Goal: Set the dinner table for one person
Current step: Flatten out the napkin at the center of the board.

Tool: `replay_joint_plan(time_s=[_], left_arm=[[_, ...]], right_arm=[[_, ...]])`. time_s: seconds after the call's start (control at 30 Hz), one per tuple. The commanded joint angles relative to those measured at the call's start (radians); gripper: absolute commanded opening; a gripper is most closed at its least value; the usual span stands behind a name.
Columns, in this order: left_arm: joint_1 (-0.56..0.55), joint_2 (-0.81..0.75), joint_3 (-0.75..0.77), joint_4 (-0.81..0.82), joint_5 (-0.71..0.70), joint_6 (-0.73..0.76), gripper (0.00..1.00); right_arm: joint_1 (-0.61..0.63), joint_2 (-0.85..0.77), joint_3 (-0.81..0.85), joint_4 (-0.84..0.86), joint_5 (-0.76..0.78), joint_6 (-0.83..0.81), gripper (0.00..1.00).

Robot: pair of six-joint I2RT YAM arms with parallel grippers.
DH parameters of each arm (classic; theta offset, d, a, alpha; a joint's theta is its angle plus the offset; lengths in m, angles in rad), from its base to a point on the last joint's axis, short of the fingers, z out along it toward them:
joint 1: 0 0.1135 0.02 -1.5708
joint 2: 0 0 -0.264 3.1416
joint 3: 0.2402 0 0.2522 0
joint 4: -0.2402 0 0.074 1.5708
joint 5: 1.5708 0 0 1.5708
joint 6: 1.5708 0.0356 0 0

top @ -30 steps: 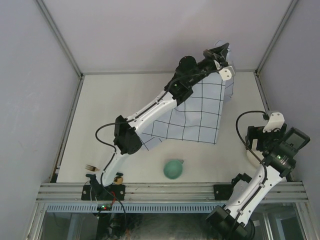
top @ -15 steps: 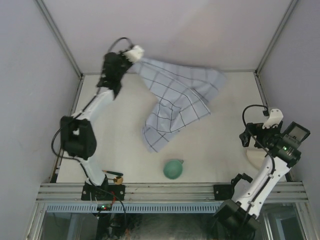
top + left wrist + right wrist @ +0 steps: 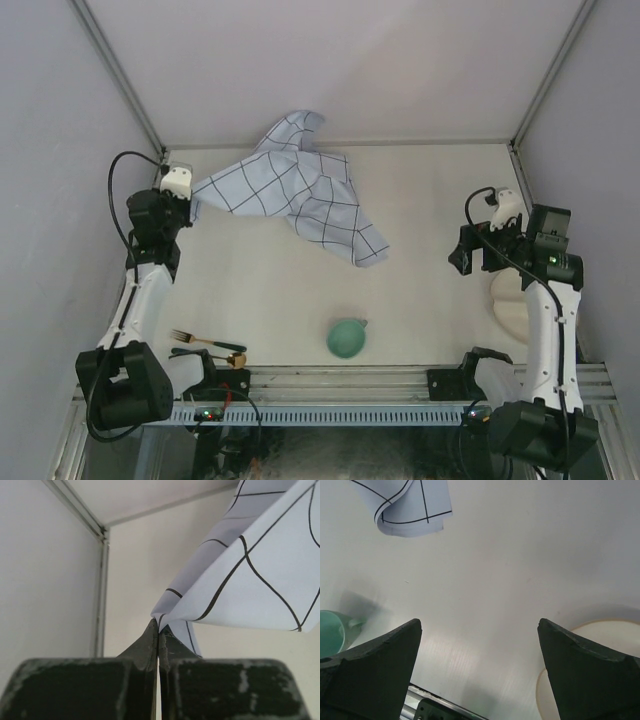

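Note:
The dinner table (image 3: 430, 190) is a cream-white surface. A pale-blue cloth with dark grid lines (image 3: 295, 190) hangs crumpled over its back left part. My left gripper (image 3: 190, 196) is shut on one corner of the cloth at the far left. The left wrist view shows the jaws pressed together (image 3: 159, 626) on the cloth's corner (image 3: 250, 575). My right gripper (image 3: 466, 254) is open and empty above the table's right side. In the right wrist view (image 3: 480, 630) only bare table lies between the fingers, with the cloth's free corner (image 3: 412, 507) far ahead.
A green cup (image 3: 347, 338) stands near the front middle and also shows in the right wrist view (image 3: 330, 632). A cream plate (image 3: 510, 308) lies at the right edge (image 3: 590, 655). A fork (image 3: 195, 337) and other cutlery (image 3: 222, 350) lie front left. Walls enclose the table.
My left arm has swung from the back right to the far left, pulling the cloth across with it. My right arm has moved slightly inward.

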Motion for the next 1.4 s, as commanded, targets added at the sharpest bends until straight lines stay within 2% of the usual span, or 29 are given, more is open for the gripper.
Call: replay_joint_plan(time_s=[0.0,0.17,0.27,0.37,0.53,0.67,0.73,0.83,0.93,1.1,1.37], left_arm=[[0.005,-0.023,0.002,-0.031,0.124,-0.140,0.00],[0.006,-0.023,-0.018,-0.099,0.131,-0.123,0.00],[0.005,0.016,-0.038,-0.095,0.109,-0.103,0.00],[0.005,0.028,-0.054,-0.089,0.088,-0.081,0.00],[0.005,-0.017,-0.108,-0.026,0.034,-0.054,0.00],[0.005,0.019,-0.073,-0.042,0.035,-0.083,0.00],[0.004,0.061,-0.045,-0.064,0.042,-0.081,0.00],[0.004,0.102,-0.017,-0.067,0.028,-0.079,0.00],[0.004,0.137,0.017,-0.085,0.018,-0.080,0.00],[0.003,0.156,0.039,-0.090,0.010,-0.089,0.00],[0.004,0.128,0.029,-0.091,0.027,-0.112,0.00]], right_arm=[[0.008,-0.014,0.017,0.054,0.009,0.006,1.00],[0.108,0.041,-0.030,0.230,0.040,0.020,1.00],[0.248,0.175,-0.016,0.421,0.137,0.038,1.00],[0.396,0.374,0.062,0.584,0.276,-0.019,1.00],[0.527,0.745,0.385,0.721,0.369,-0.043,1.00],[0.577,1.053,0.777,0.637,0.343,-0.014,1.00],[0.607,1.191,0.908,0.623,0.354,-0.032,1.00],[0.652,1.303,1.028,0.626,0.389,-0.064,1.00],[0.691,1.370,1.105,0.571,0.395,-0.059,1.00],[0.783,1.363,0.987,0.683,0.484,-0.154,1.00],[0.833,1.380,0.982,0.737,0.553,-0.263,1.00]])
